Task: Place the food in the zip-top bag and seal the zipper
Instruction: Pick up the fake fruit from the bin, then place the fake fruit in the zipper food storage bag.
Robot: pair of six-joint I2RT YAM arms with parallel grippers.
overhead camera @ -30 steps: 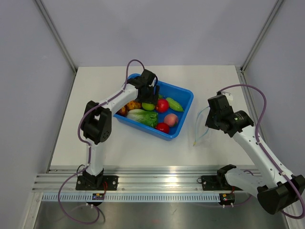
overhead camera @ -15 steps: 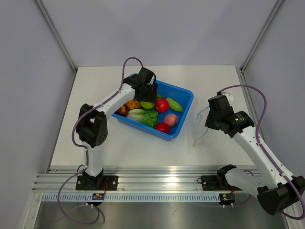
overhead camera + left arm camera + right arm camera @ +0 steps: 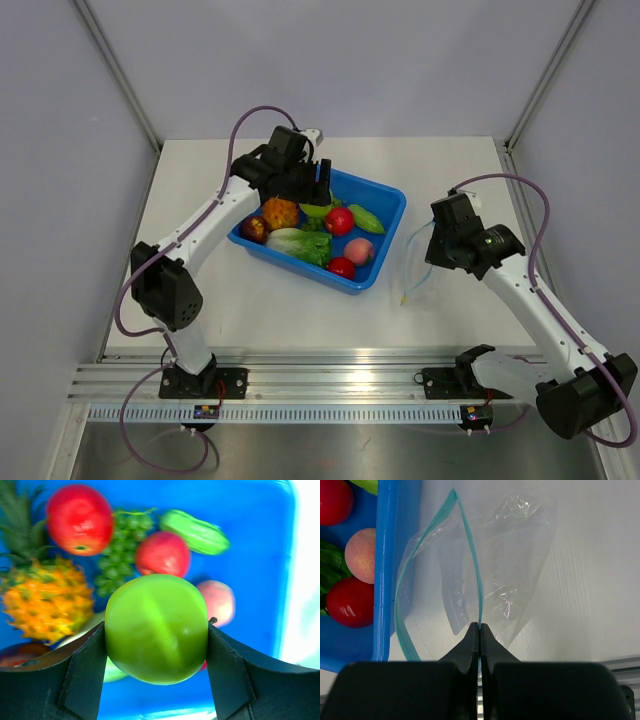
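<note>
Since a second ago, the left arm is swinging its elbow outward and raising the left end effector (image 3: 156, 647), which is clamping the green apple (image 3: 156, 622) above the blue tray (image 3: 380, 197). The right end effector (image 3: 479, 630), fingers together, is pinching the zipper (image 3: 470, 565) and holding the zip-top bag (image 3: 515, 565) open just right of the tray, likely the apple's next stop.

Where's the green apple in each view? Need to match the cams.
Top external: green apple over the back-middle part of the blue tray.
Left wrist: centre of frame, clamped between the left gripper fingers, above the other food.
Right wrist: not in view.
Shared landmark: the peach by the tray's right wall; right of the apple in the left wrist view, left edge in the right wrist view.
</note>
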